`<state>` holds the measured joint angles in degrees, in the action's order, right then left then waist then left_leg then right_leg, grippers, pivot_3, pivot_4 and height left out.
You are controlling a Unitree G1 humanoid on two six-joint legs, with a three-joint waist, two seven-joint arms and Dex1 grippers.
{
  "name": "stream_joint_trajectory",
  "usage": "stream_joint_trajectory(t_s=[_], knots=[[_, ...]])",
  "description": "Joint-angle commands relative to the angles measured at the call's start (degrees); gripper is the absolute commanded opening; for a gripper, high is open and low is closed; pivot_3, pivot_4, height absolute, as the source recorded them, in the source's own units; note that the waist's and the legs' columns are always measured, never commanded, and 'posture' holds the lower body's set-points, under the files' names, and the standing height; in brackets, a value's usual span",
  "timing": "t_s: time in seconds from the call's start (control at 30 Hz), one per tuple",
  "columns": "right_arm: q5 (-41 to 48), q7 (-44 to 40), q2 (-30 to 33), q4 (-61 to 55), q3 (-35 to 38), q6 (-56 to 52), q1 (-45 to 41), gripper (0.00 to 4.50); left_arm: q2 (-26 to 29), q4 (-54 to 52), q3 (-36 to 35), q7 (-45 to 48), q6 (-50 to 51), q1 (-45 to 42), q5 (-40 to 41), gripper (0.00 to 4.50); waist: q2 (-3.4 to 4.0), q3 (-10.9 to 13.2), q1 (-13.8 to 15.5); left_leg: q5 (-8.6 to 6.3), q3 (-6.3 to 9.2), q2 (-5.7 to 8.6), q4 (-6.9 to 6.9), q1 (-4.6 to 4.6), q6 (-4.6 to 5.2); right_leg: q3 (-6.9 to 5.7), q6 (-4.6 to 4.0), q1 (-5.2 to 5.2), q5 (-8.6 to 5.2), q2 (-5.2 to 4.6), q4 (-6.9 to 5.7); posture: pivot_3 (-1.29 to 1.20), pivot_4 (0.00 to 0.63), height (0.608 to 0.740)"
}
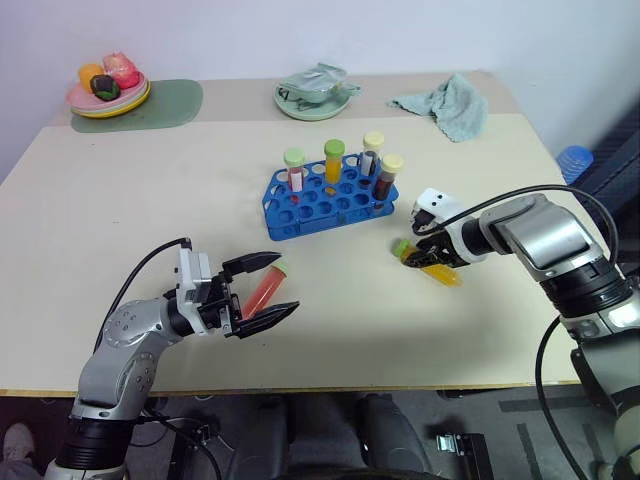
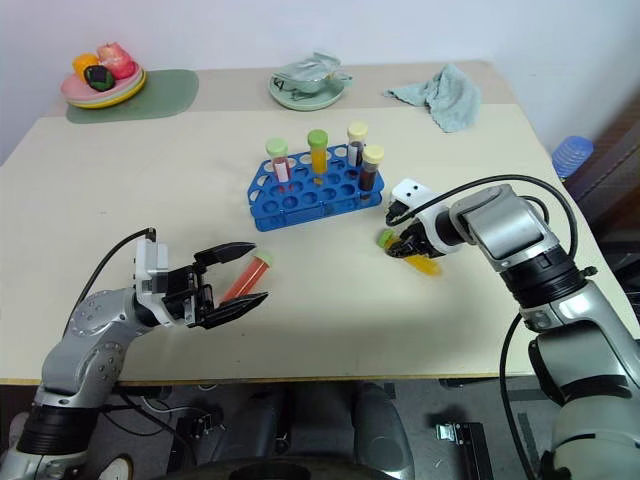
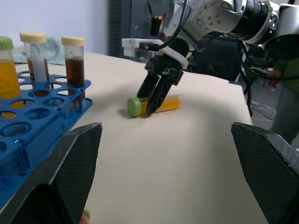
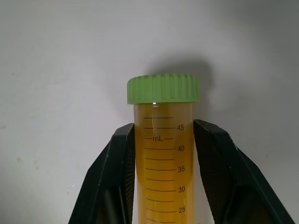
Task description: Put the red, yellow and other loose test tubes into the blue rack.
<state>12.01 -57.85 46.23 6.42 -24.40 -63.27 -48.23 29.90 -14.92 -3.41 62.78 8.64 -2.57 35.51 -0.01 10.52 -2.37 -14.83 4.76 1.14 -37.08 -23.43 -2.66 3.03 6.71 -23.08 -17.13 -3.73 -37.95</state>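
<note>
Just right of the blue plastic tube rack [image 1: 330,200], the right gripper [image 1: 428,252] pinches the lying green-capped yellow-filled test tube [image 1: 430,266], ready for lifting and uprighting into a free hole, while the left gripper [image 1: 268,287] hovers spread over the red tube [image 1: 264,288].

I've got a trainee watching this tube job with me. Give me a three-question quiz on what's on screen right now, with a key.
1. True or false: the right gripper has its jaws shut on the yellow tube, which lies on the table.
2. How many tubes stand in the blue rack?
3. Which loose tube lies between the left gripper's open jaws? A) red tube B) brown tube C) clear tube

Key
1. True.
2. Four.
3. A.
</note>
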Motion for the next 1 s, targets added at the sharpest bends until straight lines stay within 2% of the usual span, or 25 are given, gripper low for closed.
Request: stream_joint_trajectory(t_s=[0.03,0.3,0.4,0.53,0.6,0.7,0.8,1.0], knots=[[0.0,0.1,-0.3,-2.1,1.0,0.4,0.0,0.83,0.6,-2.4,-0.9,-0.4,0.0,0.2,0.6,4.50,0.00,0.0,0.0,0.00,0.00,0.00,0.00,0.00,0.00,0.00,0.00,0.00,0.00,0.00,0.00,0.00,0.150,0.740],[2.4,-0.1,0.3,-6.8,4.2,-1.3,1.1,0.83,0.9,-2.3,-0.8,-0.5,0.1,0.0,0.8,4.50,0.00,0.0,0.1,0.00,0.00,0.00,0.00,0.00,0.00,0.00,0.00,0.00,0.00,-0.01,0.00,0.00,0.150,0.740],[8.6,-1.3,-2.2,-11.1,11.8,-0.2,2.0,0.83,0.9,-2.3,-1.1,-0.7,0.1,0.0,0.9,4.50,0.00,0.0,0.1,0.00,0.00,0.00,0.00,-0.01,0.00,0.00,0.00,0.00,0.00,-0.02,0.00,0.00,0.150,0.740],[20.9,1.2,-14.0,-14.4,27.9,4.1,3.1,0.83,0.3,-2.5,-2.4,-1.9,0.9,1.0,2.5,4.50,0.00,0.0,-0.2,0.00,0.01,-0.05,0.02,0.01,0.00,0.01,0.00,0.00,0.00,0.07,-0.03,0.00,0.150,0.740],[21.8,3.8,-19.6,-14.9,31.4,11.6,4.9,0.83,-0.1,-2.5,-3.6,-2.8,1.7,1.7,3.8,4.50,-0.03,0.0,-0.1,0.00,0.04,-0.07,0.03,0.01,0.00,-0.01,0.00,0.00,0.00,0.08,-0.06,0.00,0.150,0.740],[19.3,9.0,-26.4,-12.8,32.2,22.2,6.3,0.83,-0.2,-2.0,-5.2,-3.6,2.4,2.1,5.1,4.50,-0.05,0.0,0.3,0.00,0.05,-0.03,-0.01,0.01,0.00,-0.02,0.01,0.04,0.01,-0.02,-0.05,0.00,0.150,0.740],[18.5,11.7,-34.6,-6.7,33.4,35.3,5.9,0.83,-0.4,-1.7,-6.8,-4.5,2.8,2.0,5.8,4.50,-0.03,0.0,0.0,0.01,0.03,-0.01,-0.04,0.01,-0.01,-0.02,0.01,0.03,0.01,-0.03,-0.07,0.00,0.150,0.740],[14.8,14.1,-44.2,8.1,33.7,57.5,3.9,0.83,-0.3,-3.0,-9.6,-6.8,4.4,2.6,7.7,4.50,-0.02,0.0,-0.2,0.02,0.01,-0.02,0.01,0.03,-0.04,0.00,0.01,-0.06,0.01,0.02,-0.14,0.00,0.150,0.740]])
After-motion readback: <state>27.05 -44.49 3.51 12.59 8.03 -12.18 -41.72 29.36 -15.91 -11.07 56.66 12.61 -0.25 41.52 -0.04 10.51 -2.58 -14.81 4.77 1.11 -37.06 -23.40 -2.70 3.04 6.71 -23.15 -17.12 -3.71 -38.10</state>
